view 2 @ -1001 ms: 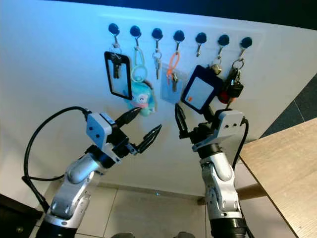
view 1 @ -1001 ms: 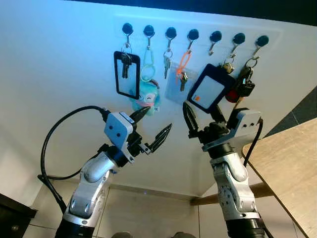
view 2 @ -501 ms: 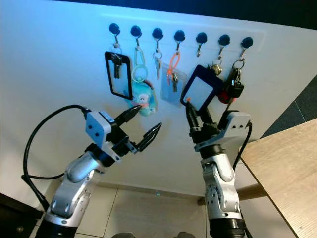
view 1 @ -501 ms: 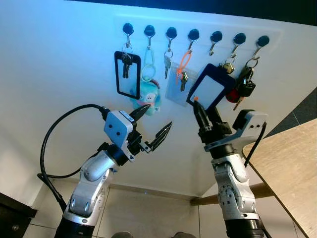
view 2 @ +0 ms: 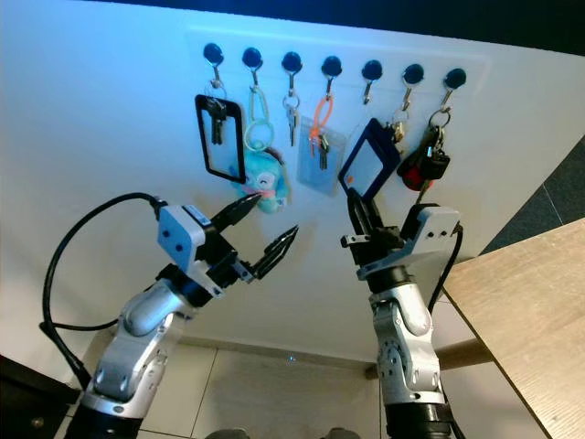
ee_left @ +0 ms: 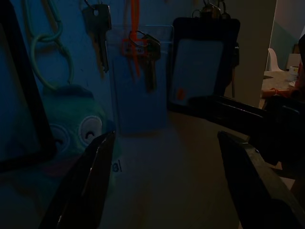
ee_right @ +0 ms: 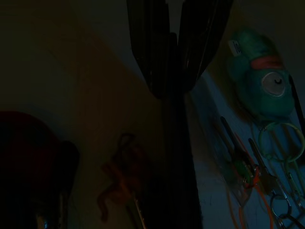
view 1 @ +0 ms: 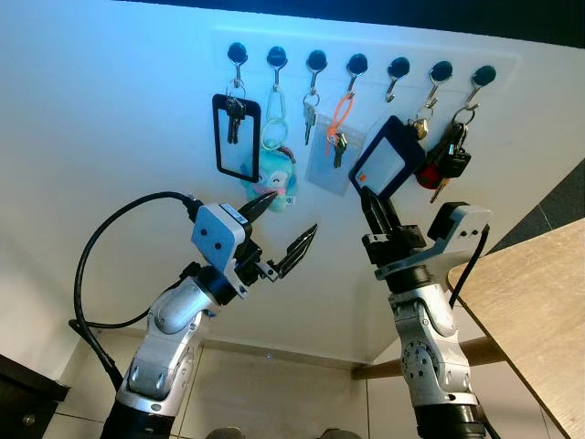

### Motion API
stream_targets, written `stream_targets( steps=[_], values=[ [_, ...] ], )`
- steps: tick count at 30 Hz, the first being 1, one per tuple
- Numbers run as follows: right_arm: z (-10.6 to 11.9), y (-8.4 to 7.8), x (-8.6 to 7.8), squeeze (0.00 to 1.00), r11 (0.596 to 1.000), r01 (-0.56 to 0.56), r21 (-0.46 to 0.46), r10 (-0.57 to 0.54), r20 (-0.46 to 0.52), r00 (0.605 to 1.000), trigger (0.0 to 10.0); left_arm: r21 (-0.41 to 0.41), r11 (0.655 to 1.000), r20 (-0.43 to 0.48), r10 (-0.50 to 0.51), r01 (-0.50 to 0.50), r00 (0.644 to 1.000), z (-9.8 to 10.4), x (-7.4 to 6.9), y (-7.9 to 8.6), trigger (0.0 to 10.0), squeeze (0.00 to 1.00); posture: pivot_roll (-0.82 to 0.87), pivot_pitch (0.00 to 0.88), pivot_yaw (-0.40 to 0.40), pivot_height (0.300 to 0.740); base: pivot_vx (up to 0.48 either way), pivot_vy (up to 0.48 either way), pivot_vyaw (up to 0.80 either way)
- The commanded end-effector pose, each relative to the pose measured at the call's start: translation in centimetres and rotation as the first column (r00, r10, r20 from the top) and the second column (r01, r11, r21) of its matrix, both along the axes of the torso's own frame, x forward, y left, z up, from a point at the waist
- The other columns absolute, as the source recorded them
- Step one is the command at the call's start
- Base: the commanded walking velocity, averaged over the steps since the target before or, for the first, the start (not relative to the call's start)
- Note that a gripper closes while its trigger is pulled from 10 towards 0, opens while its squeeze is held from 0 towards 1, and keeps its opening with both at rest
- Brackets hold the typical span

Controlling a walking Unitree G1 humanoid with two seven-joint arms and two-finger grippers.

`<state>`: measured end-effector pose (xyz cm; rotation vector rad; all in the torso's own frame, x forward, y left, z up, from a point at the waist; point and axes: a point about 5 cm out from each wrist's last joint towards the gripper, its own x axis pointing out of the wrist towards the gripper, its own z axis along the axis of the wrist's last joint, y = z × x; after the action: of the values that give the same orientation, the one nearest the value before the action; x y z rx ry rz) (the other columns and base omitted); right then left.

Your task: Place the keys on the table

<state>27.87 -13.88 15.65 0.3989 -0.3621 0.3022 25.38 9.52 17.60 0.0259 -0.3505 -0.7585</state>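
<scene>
The right gripper point(view 1: 369, 196) has its jaws clenched on the black card holder point(view 1: 387, 163) hanging with its keys. Lifting the ring straight up off its hook point(view 1: 441, 70) should free it without snagging the red fob point(view 1: 430, 176) beside it. The left gripper point(view 1: 285, 231) hovers with jaws released.

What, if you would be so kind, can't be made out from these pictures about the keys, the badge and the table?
- Keys behind the dark badge: eye views, the badge covers most of them.
- Right gripper: shut on the badge's lower edge; the contact is dim in its wrist view.
- Table: cut off by the frame's right edge.
- Plush toy: partly hidden by the left gripper.
</scene>
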Motion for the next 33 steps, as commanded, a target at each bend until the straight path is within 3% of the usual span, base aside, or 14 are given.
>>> stream_targets(
  steps=[1,33],
  values=[
    [0.9,-0.2,0.0,0.00,1.000,0.009,0.011,-0.009,0.035,0.999,0.0,0.012,1.000,0.027,0.015,-0.015,1.000,0.5,0.1,0.1,10.0,0.00,0.09,0.067,-0.041,0.740,0.000,0.000,0.00],
    [5.4,1.3,-0.9,0.00,0.999,-0.038,0.034,0.030,0.192,0.981,0.0,0.015,1.000,0.041,0.013,-0.013,0.999,0.8,0.2,0.0,10.0,0.00,0.09,0.069,-0.039,0.740,0.000,0.000,0.00]
  ],
)
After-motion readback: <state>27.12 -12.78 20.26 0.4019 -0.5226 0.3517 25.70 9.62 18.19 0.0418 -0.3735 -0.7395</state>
